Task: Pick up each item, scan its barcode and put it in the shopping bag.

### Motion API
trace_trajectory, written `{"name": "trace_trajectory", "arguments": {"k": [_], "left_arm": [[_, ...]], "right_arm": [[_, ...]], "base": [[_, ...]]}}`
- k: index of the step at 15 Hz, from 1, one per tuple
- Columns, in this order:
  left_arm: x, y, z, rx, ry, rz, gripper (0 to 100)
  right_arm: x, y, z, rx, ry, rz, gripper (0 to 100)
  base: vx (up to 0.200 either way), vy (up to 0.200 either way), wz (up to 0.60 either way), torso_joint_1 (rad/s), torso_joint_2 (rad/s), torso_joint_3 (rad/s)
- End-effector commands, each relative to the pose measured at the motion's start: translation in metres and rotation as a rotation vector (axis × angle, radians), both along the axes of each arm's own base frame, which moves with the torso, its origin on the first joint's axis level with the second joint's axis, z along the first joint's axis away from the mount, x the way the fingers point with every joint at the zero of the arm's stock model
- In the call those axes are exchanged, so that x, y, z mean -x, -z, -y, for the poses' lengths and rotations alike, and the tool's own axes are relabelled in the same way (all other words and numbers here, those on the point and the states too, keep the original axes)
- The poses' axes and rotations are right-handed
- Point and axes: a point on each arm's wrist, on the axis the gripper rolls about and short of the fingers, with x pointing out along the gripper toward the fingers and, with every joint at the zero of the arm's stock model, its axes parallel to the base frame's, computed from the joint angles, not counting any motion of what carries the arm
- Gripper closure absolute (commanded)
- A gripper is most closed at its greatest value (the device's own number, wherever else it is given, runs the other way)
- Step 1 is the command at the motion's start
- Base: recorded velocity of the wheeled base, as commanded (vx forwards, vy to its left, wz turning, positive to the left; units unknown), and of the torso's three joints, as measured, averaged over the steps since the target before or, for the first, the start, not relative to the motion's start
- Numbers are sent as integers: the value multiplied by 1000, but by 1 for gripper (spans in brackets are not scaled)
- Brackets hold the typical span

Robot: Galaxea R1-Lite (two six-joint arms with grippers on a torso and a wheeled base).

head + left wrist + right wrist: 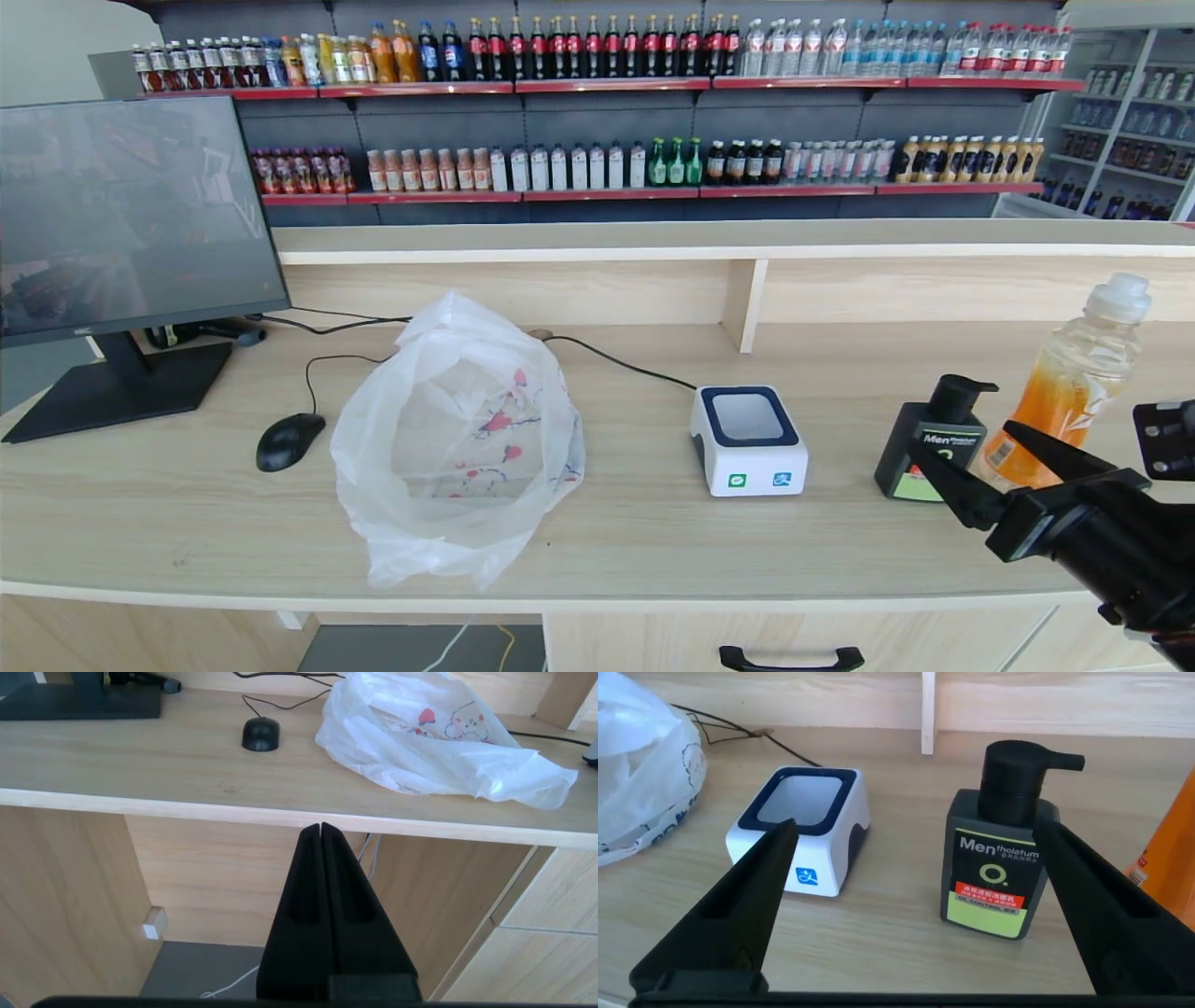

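Your right gripper (962, 437) is spread wide, just short of the black pump bottle (997, 863), which stands upright just right of the scanner (749, 439). Centre the bottle's body between the fingers, below the pump head. Then close without nudging the juice bottle (1074, 383), which is farther right of the scanner. The bag (457, 439) waits open, left of the scanner. Your left gripper (321, 831) is closed on nothing.

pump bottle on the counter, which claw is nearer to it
Right. The right claw is open just in front of the pump bottle; the left claw is shut in front of the counter edge, past the shopping bag.
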Motion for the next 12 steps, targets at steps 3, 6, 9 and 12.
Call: {"name": "trace_trajectory", "arguments": {"k": [3,6,9,12], "left_arm": [[0,0,0,0,0,-1,100],[0,0,0,0,0,1,100],[0,0,0,0,0,1,100],[0,0,0,0,0,1,100]], "right_arm": [[-7,10,-2,7,0,-55,0],[-9,14,-2,12,1,-78,0],[-11,17,-2,16,3,-94,0],[-12,18,3,15,30,-97,0]], "base": [[0,0,0,0,0,0],[0,0,0,0,0,0],[0,0,0,0,0,0],[0,0,0,0,0,0]]}}
